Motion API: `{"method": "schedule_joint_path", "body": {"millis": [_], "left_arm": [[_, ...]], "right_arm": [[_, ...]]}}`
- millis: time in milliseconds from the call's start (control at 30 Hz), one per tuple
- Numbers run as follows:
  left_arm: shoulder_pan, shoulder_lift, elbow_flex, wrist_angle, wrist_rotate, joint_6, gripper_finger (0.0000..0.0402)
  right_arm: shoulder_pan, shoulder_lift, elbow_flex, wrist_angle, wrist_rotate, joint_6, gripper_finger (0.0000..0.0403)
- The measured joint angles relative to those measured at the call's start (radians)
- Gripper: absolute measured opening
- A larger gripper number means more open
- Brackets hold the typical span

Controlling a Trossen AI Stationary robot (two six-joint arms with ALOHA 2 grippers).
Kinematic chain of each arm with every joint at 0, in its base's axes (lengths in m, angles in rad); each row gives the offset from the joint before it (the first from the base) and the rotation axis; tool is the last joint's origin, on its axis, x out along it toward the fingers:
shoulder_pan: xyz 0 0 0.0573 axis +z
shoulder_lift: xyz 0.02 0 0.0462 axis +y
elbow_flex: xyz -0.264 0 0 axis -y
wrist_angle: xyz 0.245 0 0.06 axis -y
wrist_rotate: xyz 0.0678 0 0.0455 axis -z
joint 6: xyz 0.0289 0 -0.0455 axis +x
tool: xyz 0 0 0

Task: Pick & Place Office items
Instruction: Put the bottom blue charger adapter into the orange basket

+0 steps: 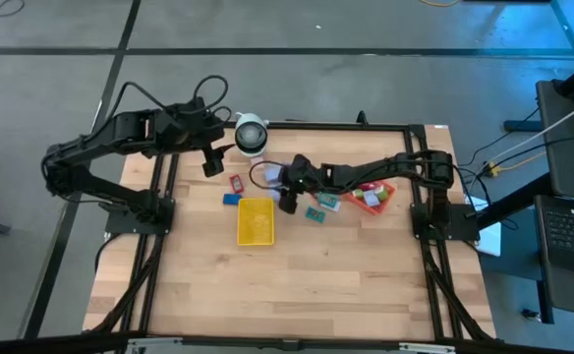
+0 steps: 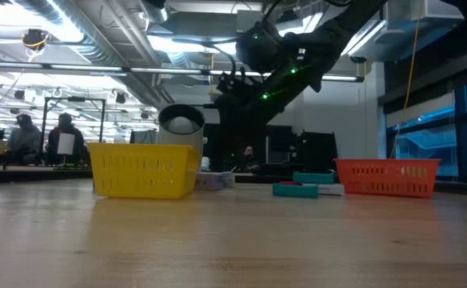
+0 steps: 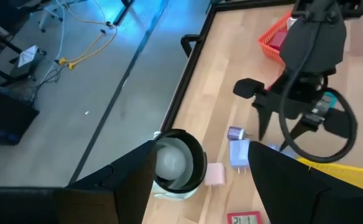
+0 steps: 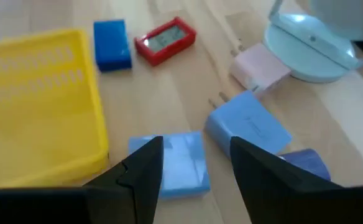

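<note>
Hovering: right gripper [image 4: 191, 168], parted, nothing held, above blue block [image 4: 172, 165] beside yellow tray [image 4: 41, 106] edge; left gripper [image 3: 200, 180] parted, idle.

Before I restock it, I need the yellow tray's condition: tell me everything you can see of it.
The yellow tray is a rectangular, plastic-looking basket with slotted walls, upright on the wooden table, and looks empty. A blue block lies just off one corner. The right gripper hovers beside it, jaws partly open. Nothing visibly touches it.
</note>
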Motion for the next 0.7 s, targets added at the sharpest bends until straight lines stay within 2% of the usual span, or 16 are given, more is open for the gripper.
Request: {"method": "schedule_joint_path", "body": {"millis": [200,433,500,700], "left_arm": [[0.000,0.010,0.013,-0.008,0.006,0.000,0.0251],[-0.023,0.010,0.013,-0.012,0.004,0.000,0.0251],[-0.029,0.010,0.013,-0.012,0.000,0.000,0.0251],[-0.035,0.010,0.013,-0.012,-0.001,0.000,0.0251]], "right_arm": [[0.013,0.009,0.000,0.016,0.017,0.196,0.0227],[0.052,0.008,0.000,0.021,-0.014,0.386,0.0221],[0.060,0.008,0.000,0.006,-0.045,0.337,0.0222],[0.063,0.008,0.000,-0.009,-0.102,0.008,0.0248]]}}
